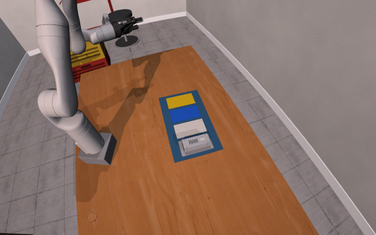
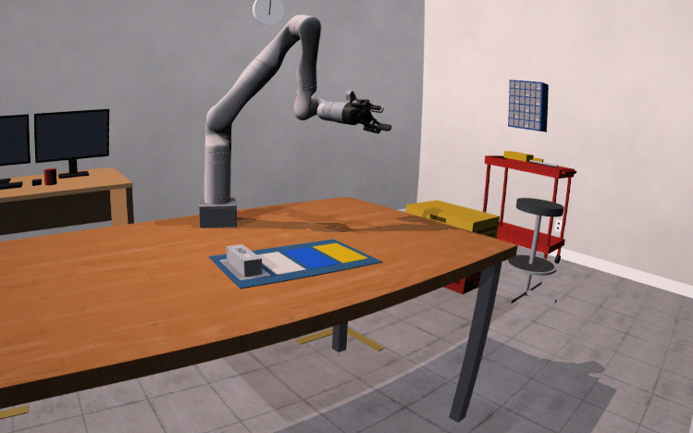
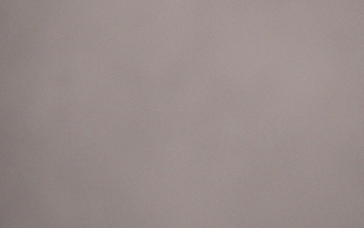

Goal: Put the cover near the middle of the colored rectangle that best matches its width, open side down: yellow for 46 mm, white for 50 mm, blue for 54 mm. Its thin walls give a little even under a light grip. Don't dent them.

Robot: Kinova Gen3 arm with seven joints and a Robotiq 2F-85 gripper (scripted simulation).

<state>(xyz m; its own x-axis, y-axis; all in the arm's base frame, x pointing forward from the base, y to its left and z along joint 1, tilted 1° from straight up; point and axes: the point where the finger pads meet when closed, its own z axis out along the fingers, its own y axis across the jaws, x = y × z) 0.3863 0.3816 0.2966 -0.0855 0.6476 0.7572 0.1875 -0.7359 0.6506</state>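
Note:
The cover is a light grey box with a slotted top. It sits on a grey patch at the near end of the dark blue mat, beside the white rectangle. The blue rectangle and the yellow rectangle follow in a row. The cover also shows in the exterior view. My gripper is open and empty, high in the air beyond the table's far end, far from the cover; it also shows in the exterior view. The wrist view shows only a blank grey wall.
The arm's base stands on the table's left edge. A yellow and red crate, a black stool and a red cart stand on the floor beyond the table's far end. A desk with monitors is behind.

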